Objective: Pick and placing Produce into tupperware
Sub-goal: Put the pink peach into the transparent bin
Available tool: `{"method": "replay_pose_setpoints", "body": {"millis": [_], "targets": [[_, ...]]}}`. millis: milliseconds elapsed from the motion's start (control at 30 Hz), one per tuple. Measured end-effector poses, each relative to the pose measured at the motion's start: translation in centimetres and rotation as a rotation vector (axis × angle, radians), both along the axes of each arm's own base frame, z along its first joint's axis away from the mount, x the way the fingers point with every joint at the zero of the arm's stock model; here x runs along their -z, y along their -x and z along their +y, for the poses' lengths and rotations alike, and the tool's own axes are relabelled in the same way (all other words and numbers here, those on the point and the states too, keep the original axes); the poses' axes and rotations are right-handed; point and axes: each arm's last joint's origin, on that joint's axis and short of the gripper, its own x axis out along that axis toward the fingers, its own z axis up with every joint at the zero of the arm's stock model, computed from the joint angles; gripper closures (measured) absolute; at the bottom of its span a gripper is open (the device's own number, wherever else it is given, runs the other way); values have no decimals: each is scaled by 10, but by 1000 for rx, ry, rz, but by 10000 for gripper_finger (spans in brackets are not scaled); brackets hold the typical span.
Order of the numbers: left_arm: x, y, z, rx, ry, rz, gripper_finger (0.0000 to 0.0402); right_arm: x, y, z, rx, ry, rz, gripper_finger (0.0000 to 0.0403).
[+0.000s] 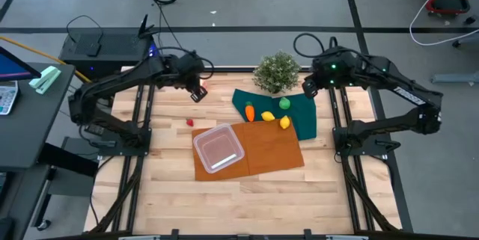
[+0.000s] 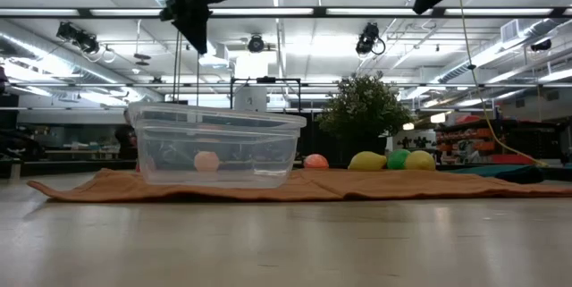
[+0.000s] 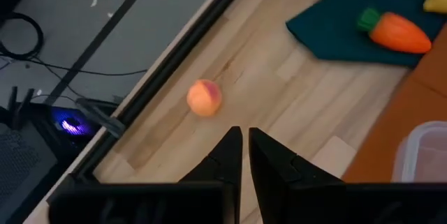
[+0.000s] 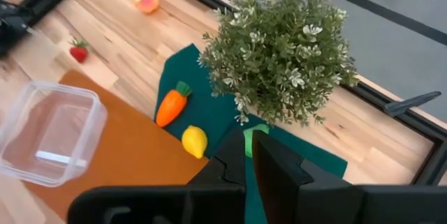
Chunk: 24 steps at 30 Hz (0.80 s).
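With the tub (image 1: 218, 149) empty on the orange cloth (image 1: 273, 152) and the peach (image 3: 204, 98) loose near the table's far edge, the left claw (image 3: 244, 145) — fingers closed, holding nothing — is best opened wide, centred over the peach, then lowered straight.

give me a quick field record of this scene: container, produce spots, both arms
tupperware: empty, on orange cloth
carrot: on dark green cloth
lemons: two, at the edge where the cloths meet
green ball: on dark green cloth, by potted plant
peach: bare wood near table's far edge
red piece: bare wood, left of tupperware
left gripper: fingers shut, empty, above peach
right gripper: fingers shut, empty, raised near potted plant
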Motion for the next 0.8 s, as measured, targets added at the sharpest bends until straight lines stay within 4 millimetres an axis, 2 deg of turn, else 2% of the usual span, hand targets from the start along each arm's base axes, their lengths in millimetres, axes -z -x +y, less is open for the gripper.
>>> {"method": "replay_pose_setpoints", "body": {"millis": [200, 333, 467, 633, 800], "targets": [[10, -10, 3, 8, 10, 31, 378, 4, -7, -3, -19, 3, 36, 403], [18, -18, 13, -21, -15, 49, 383, 5, -8, -3, -19, 3, 38, 403], [34, -21, 36, -70, 11, 96, 385, 4, -7, -4, -10, 15, 43, 403], [61, -12, 77, -160, 184, 128, 372, 4, -7, -4, -4, 22, 46, 403], [87, -2, 110, -244, 328, 130, 349, 4, -7, -4, -4, 22, 45, 403]]}}
